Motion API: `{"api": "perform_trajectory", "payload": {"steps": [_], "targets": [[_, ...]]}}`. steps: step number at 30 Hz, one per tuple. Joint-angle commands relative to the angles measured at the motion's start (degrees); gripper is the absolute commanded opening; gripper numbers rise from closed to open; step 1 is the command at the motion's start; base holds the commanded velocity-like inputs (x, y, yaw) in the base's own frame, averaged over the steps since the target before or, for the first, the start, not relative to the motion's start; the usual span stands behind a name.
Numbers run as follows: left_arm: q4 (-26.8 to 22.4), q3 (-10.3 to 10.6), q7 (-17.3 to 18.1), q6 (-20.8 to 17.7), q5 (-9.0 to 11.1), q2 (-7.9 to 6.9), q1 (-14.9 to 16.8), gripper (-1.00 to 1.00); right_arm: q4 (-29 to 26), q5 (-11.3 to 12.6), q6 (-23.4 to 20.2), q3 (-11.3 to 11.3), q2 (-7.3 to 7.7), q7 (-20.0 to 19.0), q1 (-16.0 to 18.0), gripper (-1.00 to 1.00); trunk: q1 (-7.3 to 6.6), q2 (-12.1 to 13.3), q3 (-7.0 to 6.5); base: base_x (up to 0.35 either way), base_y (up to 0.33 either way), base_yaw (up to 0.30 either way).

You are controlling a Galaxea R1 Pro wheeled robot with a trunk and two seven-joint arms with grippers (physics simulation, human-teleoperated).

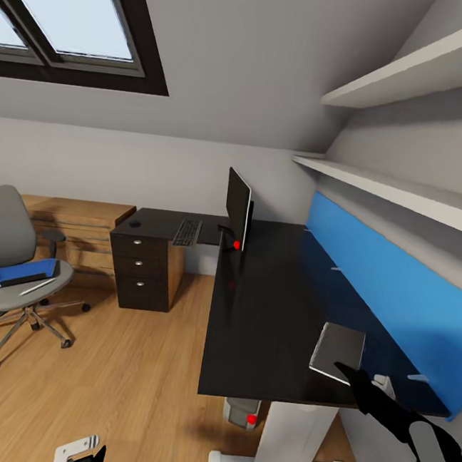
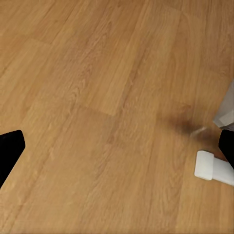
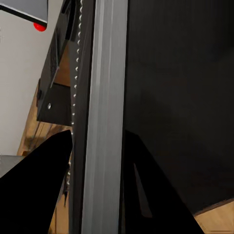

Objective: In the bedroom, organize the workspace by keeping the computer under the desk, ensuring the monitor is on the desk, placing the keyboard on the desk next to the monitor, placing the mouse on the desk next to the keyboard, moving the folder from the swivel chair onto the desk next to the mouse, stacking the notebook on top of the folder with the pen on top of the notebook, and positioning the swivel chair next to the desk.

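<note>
left claw (image 2: 117,146): hangs low over the wooden floor (image 2: 97,73), fingers spread wide
right claw (image 1: 349,374): fingers pinching the edges of a grey slab (image 1: 337,349), tilted above the desk's near end beside the blue wall panel (image 1: 391,278)
computer (image 1: 243,410): under the desk, red light showing
desk (image 1: 264,314): glossy black, L-shaped
swivel chair (image 1: 1,233): well apart from the desk, left
folder (image 1: 29,270): on the chair seat, pen (image 1: 37,286) alongside
keyboard (image 1: 187,232): far desk wing
monitor (image 1: 237,207): upright just right of the keyboard
</note>
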State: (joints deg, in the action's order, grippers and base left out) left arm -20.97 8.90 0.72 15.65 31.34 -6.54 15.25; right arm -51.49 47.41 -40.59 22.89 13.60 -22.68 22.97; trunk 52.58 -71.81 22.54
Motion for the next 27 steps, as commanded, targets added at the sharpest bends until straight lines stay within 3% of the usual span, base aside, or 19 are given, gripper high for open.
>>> {"api": "perform_trajectory", "payload": {"steps": [1, 8, 27], "targets": [[0.05, 0.41, 0.07, 0.26, 0.60, -0.04, 0.05, 1.00, -0.07, 0.01, -0.47, 0.10, -0.19, -0.12, 0.05, -1.00, 0.00, -0.04, 0.06, 0.000, 0.000, 0.035], [0.05, 0.41, 0.08, 0.26, 0.61, -0.05, 0.05, 1.00, -0.32, -0.08, -0.66, -0.16, -1.66, 0.09, 0.05, -1.00, 0.00, -0.04, 0.06, 0.000, 0.000, 0.187], [1.54, 0.49, 0.16, 0.34, 0.51, -0.05, 0.05, 1.00, -0.27, -0.27, -0.01, -3.49, -2.43, 0.41, 0.05, -1.00, 0.00, -0.04, 0.06, 0.000, 0.008, 0.270]]}}
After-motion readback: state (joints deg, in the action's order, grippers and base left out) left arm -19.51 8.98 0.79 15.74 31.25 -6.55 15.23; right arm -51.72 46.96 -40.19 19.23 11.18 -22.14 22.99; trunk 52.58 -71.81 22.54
